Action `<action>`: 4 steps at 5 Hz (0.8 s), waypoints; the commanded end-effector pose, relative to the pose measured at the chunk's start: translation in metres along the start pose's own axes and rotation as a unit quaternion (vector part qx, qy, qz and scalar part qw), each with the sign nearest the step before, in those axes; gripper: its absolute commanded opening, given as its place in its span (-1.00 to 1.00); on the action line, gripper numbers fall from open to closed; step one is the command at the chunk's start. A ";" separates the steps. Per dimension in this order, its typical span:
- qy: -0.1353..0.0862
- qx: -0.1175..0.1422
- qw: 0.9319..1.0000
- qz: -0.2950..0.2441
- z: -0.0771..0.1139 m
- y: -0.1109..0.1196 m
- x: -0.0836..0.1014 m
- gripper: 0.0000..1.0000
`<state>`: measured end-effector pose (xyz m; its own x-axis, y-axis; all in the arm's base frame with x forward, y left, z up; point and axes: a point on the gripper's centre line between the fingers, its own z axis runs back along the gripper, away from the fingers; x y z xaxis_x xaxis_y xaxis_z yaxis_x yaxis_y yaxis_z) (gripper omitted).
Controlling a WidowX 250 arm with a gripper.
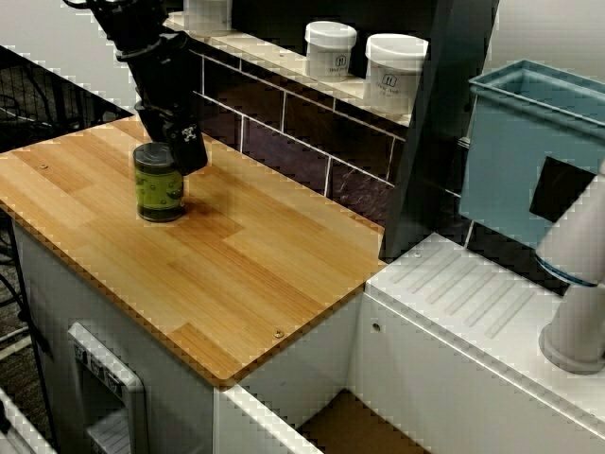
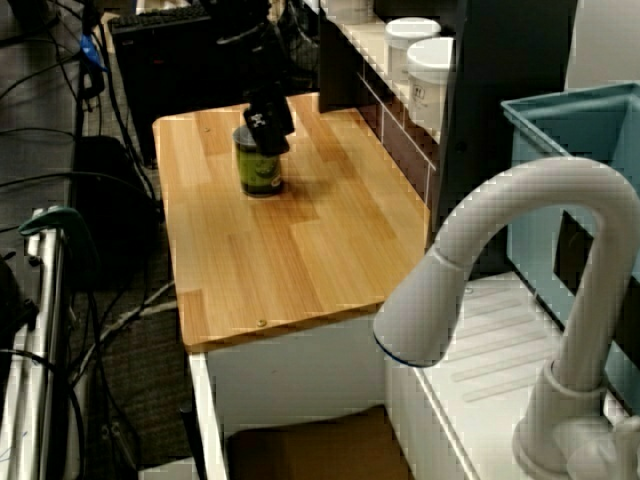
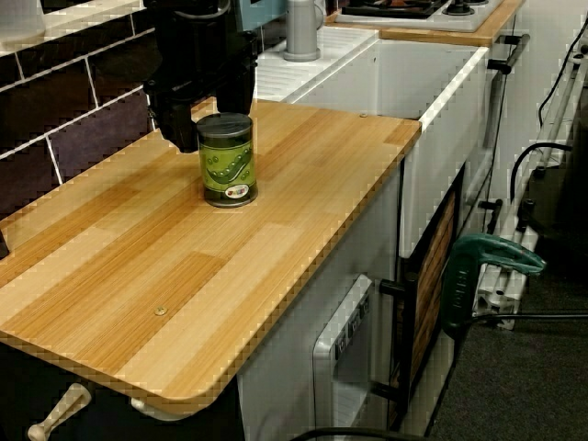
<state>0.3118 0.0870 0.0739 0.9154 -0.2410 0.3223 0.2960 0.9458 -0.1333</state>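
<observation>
Where the view faces the tiled wall, count is one can (image 1: 159, 184), green label, metal lid, cylindrical, upright on the surface (image 1: 265, 255). It stands in the half away from the sink, clear of every edge. One black hand (image 1: 175, 142) sits at the can's top rim on the wall side. Its fingers are spread, not pinching. Three white jars (image 1: 331, 47) (image 1: 395, 71) stand on the shelf above. The surface is pale wood planking with rounded corners.

From over the tap: one white curved tap (image 2: 520, 240) up close; same can (image 2: 261, 165) with the hand (image 2: 268, 120) overlapping its lid.

Along the surface toward the sink: the can (image 3: 227, 161) stands just in front of the hand (image 3: 197, 101), contact unclear. Dark glossy tiles (image 3: 83, 119) line the wall; a white sink (image 3: 413, 73) adjoins the far edge.
</observation>
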 end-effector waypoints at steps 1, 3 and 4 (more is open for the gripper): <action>-0.017 0.012 1.000 -0.015 0.024 0.007 -0.011 1.00; -0.014 0.007 1.000 -0.024 0.030 0.007 -0.016 1.00; -0.011 0.005 1.000 -0.024 0.030 0.007 -0.025 1.00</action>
<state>0.2811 0.0967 0.0753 0.9114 -0.2686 0.3119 0.3270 0.9326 -0.1525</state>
